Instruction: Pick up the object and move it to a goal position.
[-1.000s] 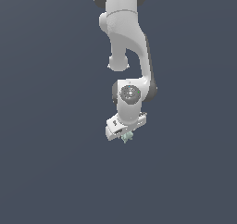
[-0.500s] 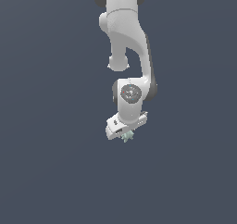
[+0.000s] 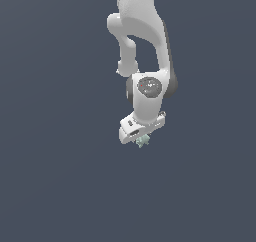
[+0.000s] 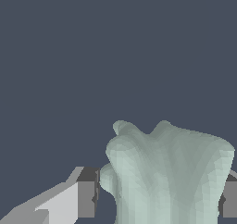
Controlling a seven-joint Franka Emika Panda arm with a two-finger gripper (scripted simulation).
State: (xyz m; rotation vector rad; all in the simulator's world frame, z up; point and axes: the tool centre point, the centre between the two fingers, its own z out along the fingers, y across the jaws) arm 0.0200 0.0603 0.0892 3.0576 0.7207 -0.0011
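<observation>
In the exterior view the white arm (image 3: 142, 41) reaches down from the upper edge of the picture, its round wrist joint facing the camera, and ends in the hand (image 3: 141, 137), which points downward and is tilted so that its pale bar slopes up toward the exterior view's right. The object (image 3: 142, 141), a small pale mint-green lump with a jagged outline, sits directly under the hand, touching its underside and poking out just below the fingers. It is much smaller than the hand's body. Around arm and hand there is only a flat dark blue-grey background (image 3: 50, 136); whether that is a table surface or empty space cannot be told, and no shadow or contact beneath the object is visible.

In the wrist view the object (image 4: 169, 177) fills much of the picture between the two fingers. Its surface is bumpy, with two rounded lobes at its far end and a shallow dip between them. One finger (image 4: 85, 197), grey with a dark pad, lies just beside one flank of the lump; the other finger (image 4: 229, 197) shows only as a sliver at the picture's edge against the opposite flank. The hand is closed onto the object, the fingers parted only by the lump's width.
</observation>
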